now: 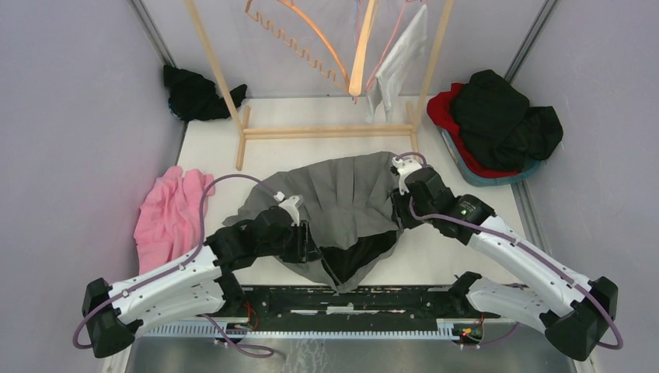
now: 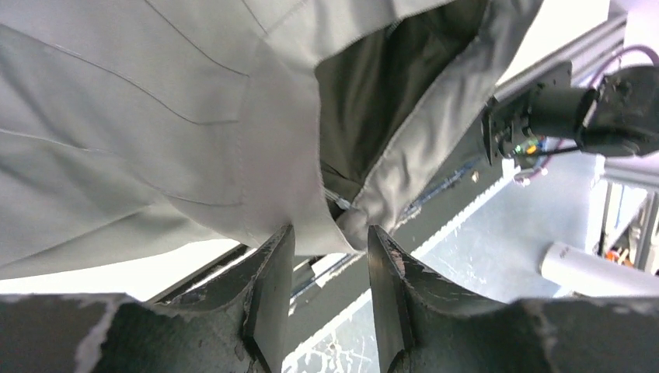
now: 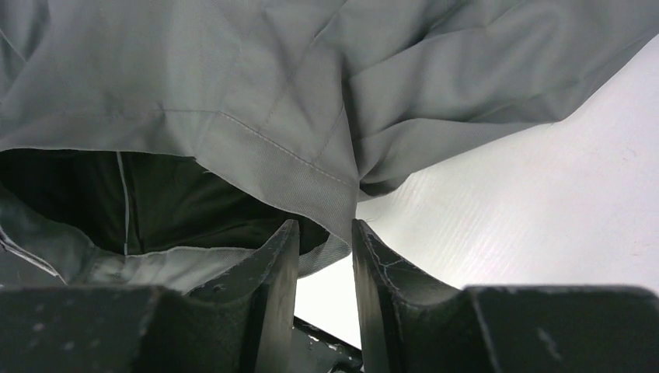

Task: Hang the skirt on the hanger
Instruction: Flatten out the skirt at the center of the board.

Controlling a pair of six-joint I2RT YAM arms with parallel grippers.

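A grey pleated skirt lies spread mid-table, its dark waist opening toward the arms. My left gripper is at the waistband's left end. In the left wrist view my gripper has a bunched corner of the skirt loosely between its open tips. My right gripper is at the waistband's right end. In the right wrist view my gripper has the waistband hem of the skirt at its open tips. An empty orange hanger hangs on the wooden rack beyond the skirt.
A white garment hangs on the rack's right side. A pink cloth lies at the left edge, and a black cloth at the back left. A basket with red and black clothes stands at the right.
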